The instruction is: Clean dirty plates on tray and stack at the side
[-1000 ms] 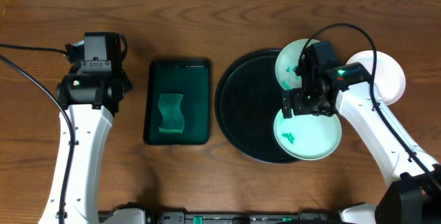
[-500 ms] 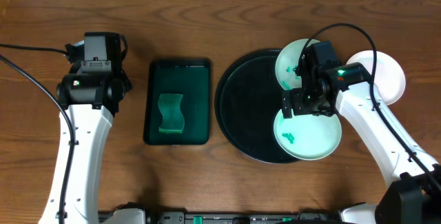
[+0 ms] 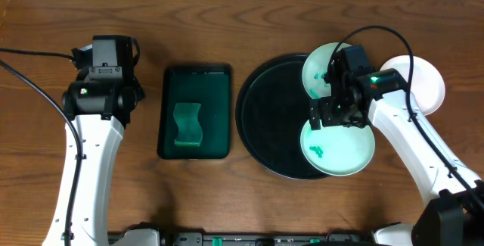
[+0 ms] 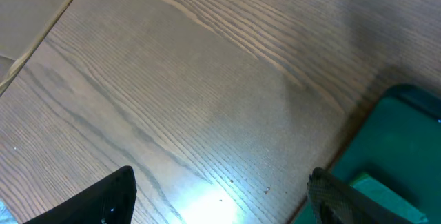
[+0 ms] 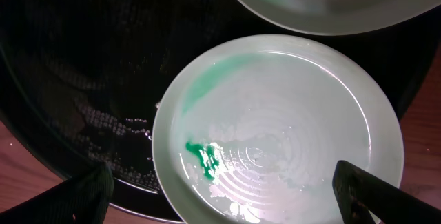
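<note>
Plates (image 3: 338, 147), round, white, teal-smeared, overhang the rim of the glossy black round tray (image 3: 261, 117); your right hand (image 3: 336, 116) hovers wide open, empty. Press unevenly and one could tip onto the bench (image 3: 227, 200).

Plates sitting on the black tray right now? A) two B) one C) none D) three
A: the far plate and the smeared near plate rest on the tray, while the third plate lies off it to the right.
</note>
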You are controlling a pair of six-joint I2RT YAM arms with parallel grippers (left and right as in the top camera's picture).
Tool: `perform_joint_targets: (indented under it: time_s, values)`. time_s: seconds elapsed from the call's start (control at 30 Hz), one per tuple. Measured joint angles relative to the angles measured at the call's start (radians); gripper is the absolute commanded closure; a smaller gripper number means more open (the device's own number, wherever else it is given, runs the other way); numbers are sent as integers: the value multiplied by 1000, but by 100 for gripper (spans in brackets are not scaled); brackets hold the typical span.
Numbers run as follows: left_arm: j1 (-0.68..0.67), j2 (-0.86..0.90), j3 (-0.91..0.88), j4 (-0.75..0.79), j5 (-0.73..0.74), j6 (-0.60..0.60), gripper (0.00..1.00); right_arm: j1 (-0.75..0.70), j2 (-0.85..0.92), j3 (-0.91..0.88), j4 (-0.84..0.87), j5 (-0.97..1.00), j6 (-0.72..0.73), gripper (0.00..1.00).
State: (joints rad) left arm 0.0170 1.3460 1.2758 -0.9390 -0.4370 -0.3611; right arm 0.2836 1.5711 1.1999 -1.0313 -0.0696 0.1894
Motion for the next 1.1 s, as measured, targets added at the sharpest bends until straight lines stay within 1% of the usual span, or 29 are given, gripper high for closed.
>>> perform_joint_targets:
  time_s: [1.1]
  values:
    - [0,0,0,0,0,0,20,0,0,0,-19,3,0,1]
